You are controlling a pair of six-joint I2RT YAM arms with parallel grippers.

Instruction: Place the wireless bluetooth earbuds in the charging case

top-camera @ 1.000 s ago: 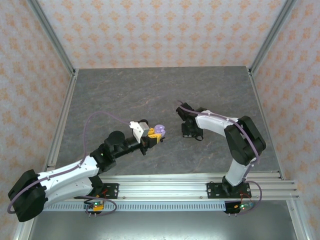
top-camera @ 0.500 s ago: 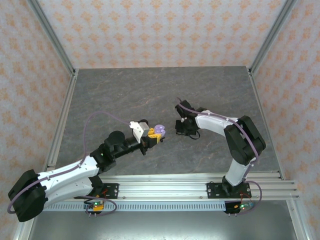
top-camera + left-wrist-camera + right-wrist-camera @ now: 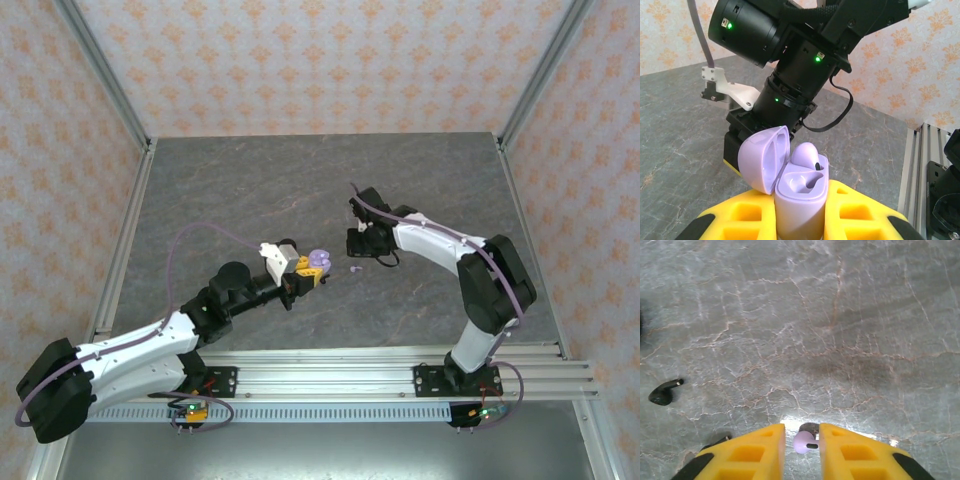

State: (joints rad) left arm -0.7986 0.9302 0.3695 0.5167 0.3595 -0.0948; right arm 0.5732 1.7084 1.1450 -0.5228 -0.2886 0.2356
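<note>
My left gripper is shut on the open lavender charging case, which stands upright between its yellow fingers. One lavender earbud sits in the far socket; the near socket is empty. In the top view the case is at mid-table. My right gripper is open just above the table, and a second lavender earbud lies between its fingers with a gap on the left. That earbud rests on the table under the right gripper. A black earbud lies to the left.
The grey marbled table is walled by patterned panels, with a metal rail along the near edge. Another small dark piece lies beside the right gripper's left finger. The right arm's wrist looms close behind the case.
The right gripper has moved forward and slightly left, and its jaws have spread. The lavender earbud now shows on the table below it. The left arm has not moved.
</note>
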